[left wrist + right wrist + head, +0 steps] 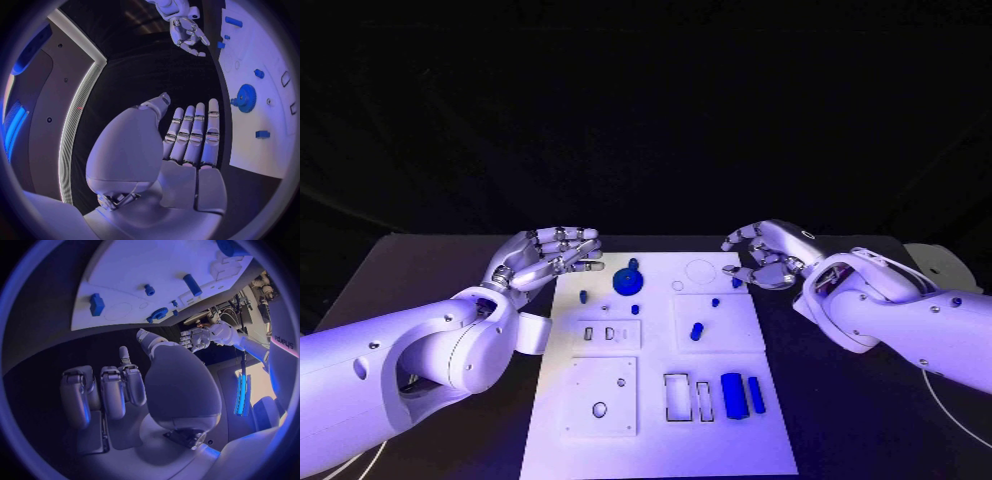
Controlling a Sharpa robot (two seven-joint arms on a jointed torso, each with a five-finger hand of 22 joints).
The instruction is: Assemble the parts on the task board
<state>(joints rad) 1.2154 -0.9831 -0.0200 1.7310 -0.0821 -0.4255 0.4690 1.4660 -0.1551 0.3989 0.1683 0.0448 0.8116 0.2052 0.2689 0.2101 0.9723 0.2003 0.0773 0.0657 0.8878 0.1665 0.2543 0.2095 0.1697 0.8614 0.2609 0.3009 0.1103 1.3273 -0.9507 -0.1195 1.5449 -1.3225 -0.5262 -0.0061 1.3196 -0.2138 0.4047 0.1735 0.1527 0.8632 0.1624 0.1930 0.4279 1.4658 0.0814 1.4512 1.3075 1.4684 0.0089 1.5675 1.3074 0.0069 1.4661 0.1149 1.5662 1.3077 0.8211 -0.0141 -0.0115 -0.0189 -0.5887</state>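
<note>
Clearly my left hand point(548, 255) hovered by the task board's point(661, 440) far left edge, fingers straight and together, holding nothing; my right hand point(764, 257) hung at its far right corner, fingers loosely curled on nothing. The blue gear point(629, 281) lay near my left hand. Reaching carelessly, I judged, could knock the small pegs point(697, 331) over the counter point(848, 420).
</note>
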